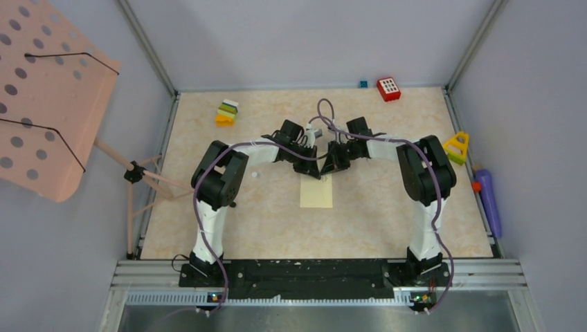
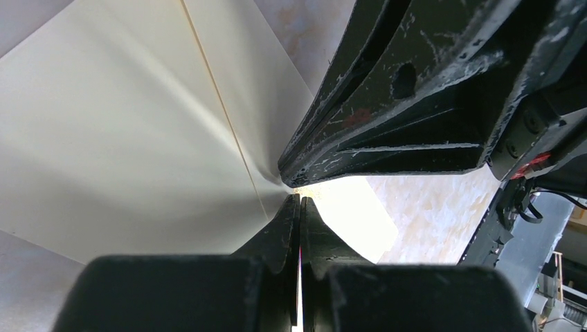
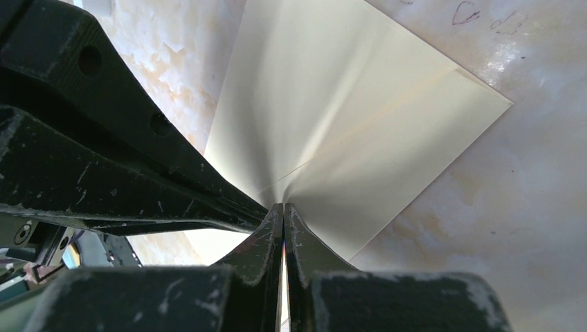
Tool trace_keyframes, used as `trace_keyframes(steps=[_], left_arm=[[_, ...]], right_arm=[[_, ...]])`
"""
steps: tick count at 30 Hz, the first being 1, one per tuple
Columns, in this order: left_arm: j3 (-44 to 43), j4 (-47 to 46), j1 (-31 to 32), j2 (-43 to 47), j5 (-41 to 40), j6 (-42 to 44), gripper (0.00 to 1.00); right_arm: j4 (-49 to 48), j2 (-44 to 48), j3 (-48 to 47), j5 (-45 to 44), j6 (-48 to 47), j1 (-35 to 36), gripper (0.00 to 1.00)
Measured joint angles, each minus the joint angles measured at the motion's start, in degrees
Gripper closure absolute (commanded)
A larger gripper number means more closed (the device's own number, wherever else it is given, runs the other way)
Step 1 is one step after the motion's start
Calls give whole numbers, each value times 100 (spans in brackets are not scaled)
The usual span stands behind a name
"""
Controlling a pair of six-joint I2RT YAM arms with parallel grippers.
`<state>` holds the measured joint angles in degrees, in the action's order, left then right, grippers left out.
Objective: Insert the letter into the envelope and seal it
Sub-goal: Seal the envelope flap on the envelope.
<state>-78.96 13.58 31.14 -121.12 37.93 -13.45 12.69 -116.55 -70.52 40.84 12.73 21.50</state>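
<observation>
envelope (image 1: pixel 316 194) lies flat on table (image 1: pixel 263 221), mid-field, long side running toward the bases. left gripper (image 1: pixel 310 171) and right gripper (image 1: pixel 333 167) meet at its far edge, tips nearly touching each other. both wrist views: jaws clenched, and the paper is drawn into a fan of creases that converge on the pinch point. each gripper reads as nipping the envelope's far edge. likely the flap, though which layer cannot be told. no letter visible on its own; whether it is inside cannot be told.

judgement: step in hand looks like working the flap, either lifting it open or folding it down to seal.

to do it well:
- move both tips together, same height and pace, so the paper does not twist or tear between them.
- lift low, since the envelope body is unweighted and may drag along the table.
- if sealing, lay the flap square to its fold line, then press along it.

risk: the pinches sit so close together that the corners are free to flop.
</observation>
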Motion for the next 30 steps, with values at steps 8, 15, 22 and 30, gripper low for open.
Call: trace_keyframes(steps=[8, 15, 22, 30], left_arm=[[74, -122, -63, 0, 116, -17, 100], [74, -136, -68, -24, 170, -17, 100], [74, -136, -72, -26, 175, -17, 100], [74, -136, -72, -26, 175, -17, 100]], right_arm=[[9, -11, -2, -66, 129, -31, 100], [-9, -11, -2, -173, 509, -48, 100], [-210, -92, -4, -136, 986, -166, 100], [-466, -153, -55, -240, 1261, -319, 100]])
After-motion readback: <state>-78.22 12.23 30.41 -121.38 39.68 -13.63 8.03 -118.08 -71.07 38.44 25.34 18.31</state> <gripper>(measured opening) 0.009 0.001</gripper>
